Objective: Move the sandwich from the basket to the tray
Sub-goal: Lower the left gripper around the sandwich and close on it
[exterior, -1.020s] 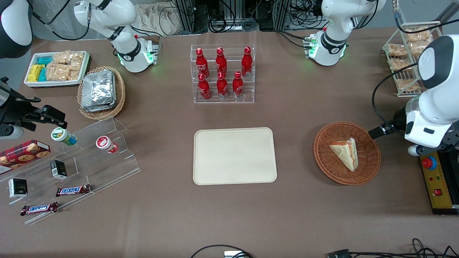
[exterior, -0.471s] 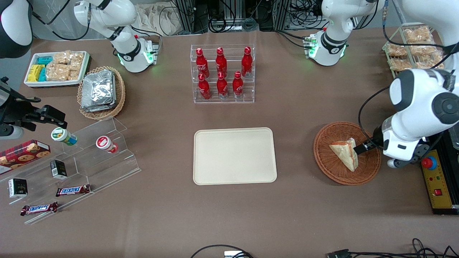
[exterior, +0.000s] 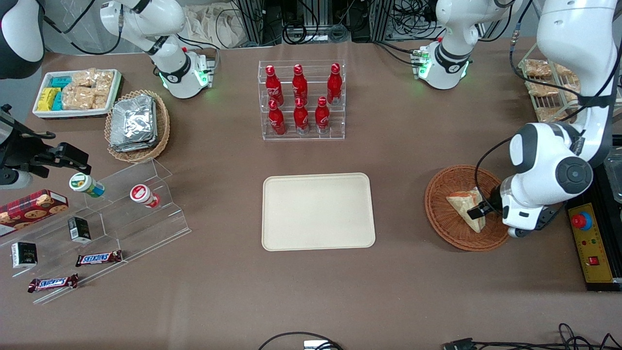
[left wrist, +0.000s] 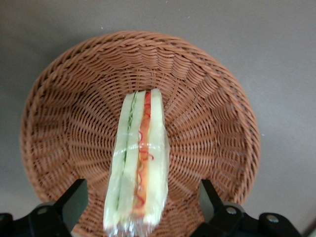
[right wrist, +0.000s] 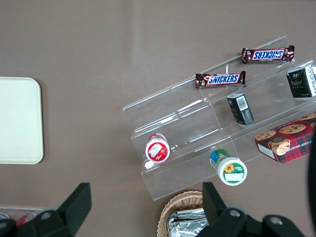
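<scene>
Six red bottles (exterior: 300, 99), two Snickers bars (exterior: 98, 258), one sandwich (exterior: 467, 208).

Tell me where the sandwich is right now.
The sandwich lies in the basket toward the working arm's end of the table, with the open gripper coming down above it, fingers not touching.

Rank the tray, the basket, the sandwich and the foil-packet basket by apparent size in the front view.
1. tray
2. basket
3. foil-packet basket, somewhat smaller than the basket
4. sandwich
The open hand is above the sandwich and covers part of it, yet it is clearly smallest.
</scene>
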Controlling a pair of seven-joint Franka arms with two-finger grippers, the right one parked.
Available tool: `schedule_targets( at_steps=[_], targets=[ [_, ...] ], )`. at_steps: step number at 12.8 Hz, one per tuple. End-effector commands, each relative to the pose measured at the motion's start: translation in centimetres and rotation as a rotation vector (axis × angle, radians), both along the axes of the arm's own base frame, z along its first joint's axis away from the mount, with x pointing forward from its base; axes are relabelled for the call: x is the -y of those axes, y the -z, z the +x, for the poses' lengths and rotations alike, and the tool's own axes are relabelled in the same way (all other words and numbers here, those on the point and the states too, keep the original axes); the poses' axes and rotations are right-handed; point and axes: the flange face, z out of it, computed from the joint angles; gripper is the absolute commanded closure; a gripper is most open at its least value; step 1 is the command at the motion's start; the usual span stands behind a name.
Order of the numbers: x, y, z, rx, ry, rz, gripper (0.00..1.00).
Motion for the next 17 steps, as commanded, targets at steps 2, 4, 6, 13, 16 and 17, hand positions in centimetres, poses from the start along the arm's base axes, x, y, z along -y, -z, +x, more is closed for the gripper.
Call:
schedule_targets(
  at_steps=[2, 4, 6, 13, 16, 17],
  targets=[
    [0.6, 2.8, -0.1, 0.014, -0.07, 0.004, 0.0],
    [0.5, 3.9, -0.1, 0.0, -0.073, 0.002, 0.0],
    [0.6, 5.0, 0.1, 0.0, -0.073, -0.003, 0.34],
    [0.7, 4.9, -0.1, -0.012, -0.079, -0.001, 1.0],
    [0.2, 3.7, 0.2, -0.049, -0.07, 0.004, 1.0],
    [0.0, 2.3, 0.6, -0.059, -0.072, 0.008, 1.0]
  ],
)
